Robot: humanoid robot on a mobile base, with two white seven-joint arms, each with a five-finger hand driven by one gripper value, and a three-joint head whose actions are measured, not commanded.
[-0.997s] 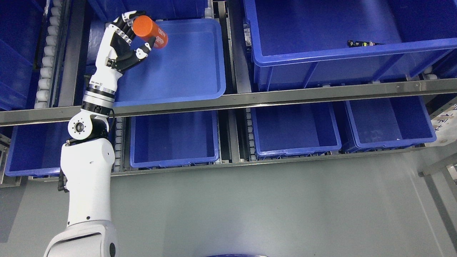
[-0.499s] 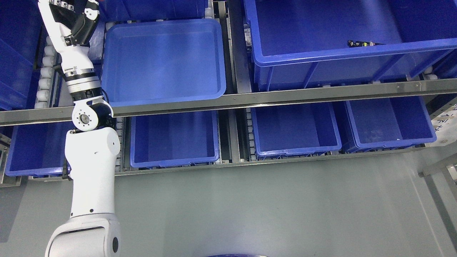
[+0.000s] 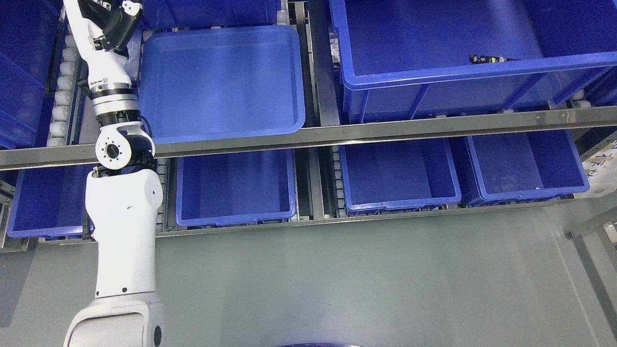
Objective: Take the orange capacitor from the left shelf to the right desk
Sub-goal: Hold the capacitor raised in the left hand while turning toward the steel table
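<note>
Blue bins [image 3: 221,82] behind; robot hand [image 3: 108,14] cropped at top edge, grip unclear

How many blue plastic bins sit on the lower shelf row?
4 blue plastic bins: far left behind the white robot arm, centre-left, centre-right, far right. More may lie beyond the frame.

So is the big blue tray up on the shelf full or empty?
Empty. The blue tray shows only its bare blue floor, nothing lying inside. The left hand is beside its top left corner, partly cut off by the picture's edge.
</note>
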